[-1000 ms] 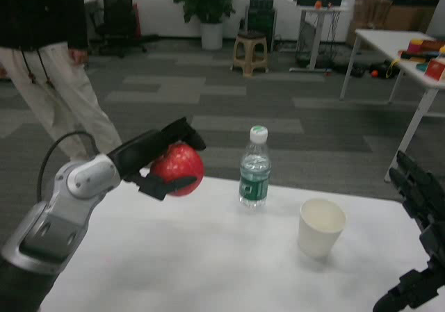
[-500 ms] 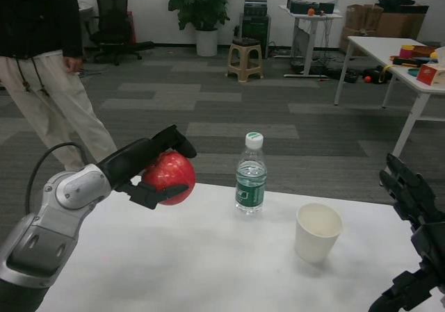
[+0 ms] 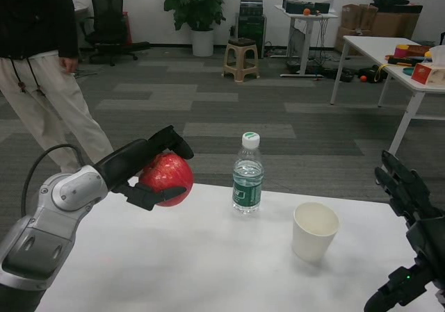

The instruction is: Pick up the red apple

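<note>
Red apple being held clear above the white counter.
Left hand is gripping it, fingers wrapping over top and underside; water bottle and paper cup are standing further right; right hand is hovering, fingers spread wide.

Open office or lab, grey carpet tiles, office chair, worktables

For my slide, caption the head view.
Left hand holds the red apple above the white table, beside a water bottle and paper cup.
</note>
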